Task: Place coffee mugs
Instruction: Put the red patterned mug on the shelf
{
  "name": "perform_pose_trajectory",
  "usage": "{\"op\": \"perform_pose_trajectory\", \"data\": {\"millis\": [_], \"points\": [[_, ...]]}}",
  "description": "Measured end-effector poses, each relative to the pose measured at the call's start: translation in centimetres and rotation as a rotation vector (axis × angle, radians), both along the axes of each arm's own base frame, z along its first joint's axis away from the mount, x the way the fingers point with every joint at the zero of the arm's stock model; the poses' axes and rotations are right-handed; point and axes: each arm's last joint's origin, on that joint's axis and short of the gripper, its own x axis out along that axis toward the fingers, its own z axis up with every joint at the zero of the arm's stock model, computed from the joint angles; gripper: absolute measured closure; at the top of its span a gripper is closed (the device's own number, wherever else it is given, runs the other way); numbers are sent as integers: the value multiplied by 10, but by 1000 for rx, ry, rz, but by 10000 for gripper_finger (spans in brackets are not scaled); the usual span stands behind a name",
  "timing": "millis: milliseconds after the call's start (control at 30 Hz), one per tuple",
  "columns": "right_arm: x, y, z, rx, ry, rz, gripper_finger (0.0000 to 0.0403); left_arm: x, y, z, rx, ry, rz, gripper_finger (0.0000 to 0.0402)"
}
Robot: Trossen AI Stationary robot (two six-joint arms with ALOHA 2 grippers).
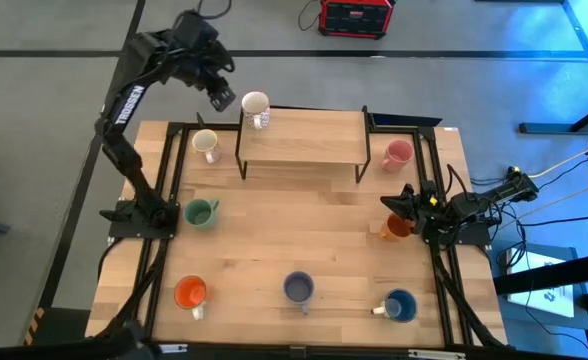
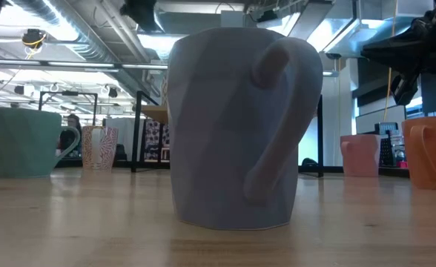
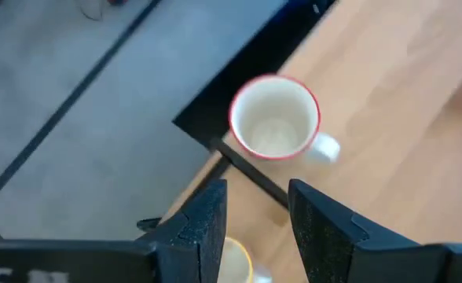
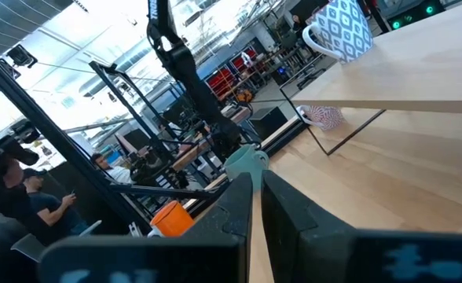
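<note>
Mugs, eight small glazed ceramic, handled; one white patterned mug (image 1: 255,107) already on raised wooden shelf (image 1: 304,138), at its back-left corner, upright, handle toward shelf interior.
Left gripper (image 1: 223,97) just off that corner, above and behind mug, fingers (image 3: 203,228) parted, nothing between them; reads as released, mug standing free. Left wrist view down into mug: round rim with thin red edge, cream interior, stubby handle.
Second cream mug (image 1: 206,144) on table left of shelf. Pale green mug (image 1: 201,212) near left arm base.
Right gripper (image 1: 402,203) well above table near right edge, fingers near-closed with only a slit between, empty, near amber orange mug (image 1: 396,227). Parked, by judgement.
Pink mug (image 1: 397,155) right of shelf. Front row: bright orange mug (image 1: 190,293), lavender-grey mug (image 1: 298,288), blue mug (image 1: 400,306). Spread well apart, likely for clear approach.
</note>
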Motion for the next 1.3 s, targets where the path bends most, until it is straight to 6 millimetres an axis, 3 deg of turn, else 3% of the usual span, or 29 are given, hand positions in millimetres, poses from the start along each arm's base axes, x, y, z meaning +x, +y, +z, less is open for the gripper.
{"op": "perform_pose_trajectory", "data": {"millis": [133, 367, 600, 800, 1300], "points": [[0, 0, 0, 0, 1, -1, 384, -15, -6, -5, -25, 12, 66, 271], [0, 0, -1, -4, 9, 0, 384, -33, -2, -56, -190, 158, 151, 271], [0, 0, -3, -13, 28, 0, 384, -33, 8, -111, -329, 243, 168, 271], [0, 0, -4, -18, 40, 0, 384, -27, 17, -147, -345, 258, 166, 271], [0, 0, -4, -17, 40, -2, 384, -40, 29, -213, -413, 280, 207, 271]]}}
